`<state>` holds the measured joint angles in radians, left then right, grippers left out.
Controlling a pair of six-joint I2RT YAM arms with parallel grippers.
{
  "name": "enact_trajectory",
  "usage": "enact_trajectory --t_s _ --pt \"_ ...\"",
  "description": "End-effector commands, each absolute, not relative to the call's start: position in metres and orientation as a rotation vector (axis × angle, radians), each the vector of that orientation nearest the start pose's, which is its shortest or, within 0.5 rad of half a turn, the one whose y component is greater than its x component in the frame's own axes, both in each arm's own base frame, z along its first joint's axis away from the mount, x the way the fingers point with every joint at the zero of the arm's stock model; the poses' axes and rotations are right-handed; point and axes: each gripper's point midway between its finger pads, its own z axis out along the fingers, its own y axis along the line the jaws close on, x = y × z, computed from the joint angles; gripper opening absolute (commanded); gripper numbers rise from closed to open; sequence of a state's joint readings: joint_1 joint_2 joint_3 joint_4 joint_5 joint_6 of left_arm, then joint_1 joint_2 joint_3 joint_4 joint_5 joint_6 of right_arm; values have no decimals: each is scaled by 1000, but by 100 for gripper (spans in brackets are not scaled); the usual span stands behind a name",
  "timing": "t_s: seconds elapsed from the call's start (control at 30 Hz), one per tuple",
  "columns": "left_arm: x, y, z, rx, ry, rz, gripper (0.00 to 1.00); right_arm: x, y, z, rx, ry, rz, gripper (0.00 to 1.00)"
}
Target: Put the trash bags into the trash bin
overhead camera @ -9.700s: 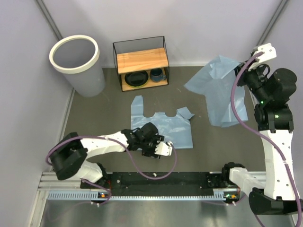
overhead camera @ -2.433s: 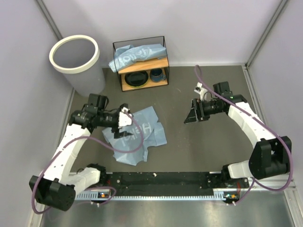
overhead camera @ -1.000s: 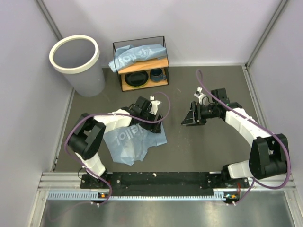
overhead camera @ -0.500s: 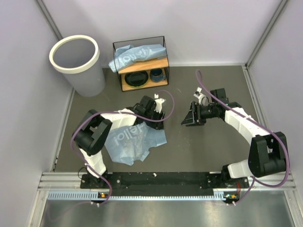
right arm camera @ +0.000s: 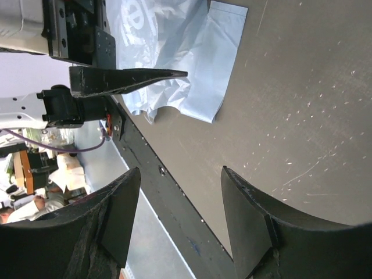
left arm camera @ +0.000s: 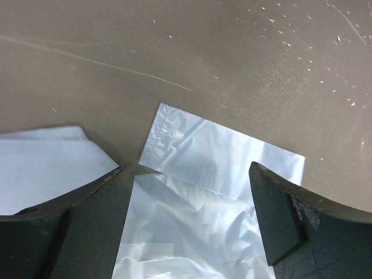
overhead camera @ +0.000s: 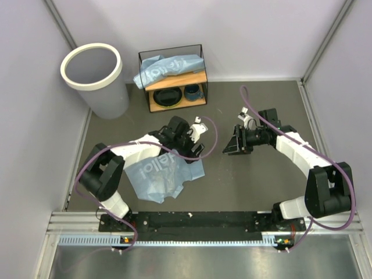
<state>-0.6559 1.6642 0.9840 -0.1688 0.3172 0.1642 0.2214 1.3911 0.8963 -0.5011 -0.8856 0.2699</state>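
Note:
One light-blue trash bag (overhead camera: 160,174) with white lettering lies crumpled on the dark floor. Another trash bag (overhead camera: 165,67) is draped over the top of the shelf. My left gripper (overhead camera: 195,149) hovers open over the floor bag's right edge. In the left wrist view the film (left arm camera: 215,154) lies between and beyond the spread fingers of this gripper (left arm camera: 189,168), ungripped. My right gripper (overhead camera: 228,146) stands open to the right of the bag, apart from it. Through the right wrist view this gripper (right arm camera: 180,170) frames bare floor, with the bag (right arm camera: 197,52) ahead. The trash bin (overhead camera: 119,67) stands at the back left.
A black-wire shelf (overhead camera: 186,78) with a wooden board stands at the back centre, holding a dark bowl (overhead camera: 167,97) and a cup (overhead camera: 192,91). Walls close in the left, back and right. The black base rail (overhead camera: 197,220) runs along the near edge.
My left wrist has turned and shifted a little toward the back over the bag's right edge. The bag has been moved and crumpled. The right arm has moved well down.

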Motion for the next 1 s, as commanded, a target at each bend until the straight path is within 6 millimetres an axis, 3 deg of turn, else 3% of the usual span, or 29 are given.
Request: enact_trajectory --t_s 0.0,0.03,0.33,0.5,0.6,0.67,0.73,0.77,0.87,0.9,0.97 --pt "304 -280 74 1390 2024 -462 87 252 201 159 -339 2407 1327 59" --pt "301 -278 62 1423 2065 -450 87 254 198 159 -319 2406 1324 59" --pt "312 -285 37 1557 2069 -293 89 259 183 164 -255 2407 1307 59" --pt "304 -287 16 1639 2140 -225 85 261 181 167 -247 2404 1303 59" --pt "297 -289 13 1678 2140 -249 66 260 180 167 -245 2403 1303 59" --pt "293 -291 14 1693 2136 -280 41 260 180 167 -253 2399 1300 59" --pt "293 -292 21 1686 2105 -295 25 261 179 167 -260 2397 1296 59" --pt "290 -298 28 1677 2080 -346 16 260 179 166 -262 2396 1297 59" --pt "283 -315 67 1627 1980 -486 1 259 180 165 -270 2395 1305 58" --pt "284 -319 88 1601 1929 -510 0 259 180 165 -273 2391 1310 58" --pt "279 -326 109 1557 1895 -569 0 259 181 163 -283 2387 1308 58"
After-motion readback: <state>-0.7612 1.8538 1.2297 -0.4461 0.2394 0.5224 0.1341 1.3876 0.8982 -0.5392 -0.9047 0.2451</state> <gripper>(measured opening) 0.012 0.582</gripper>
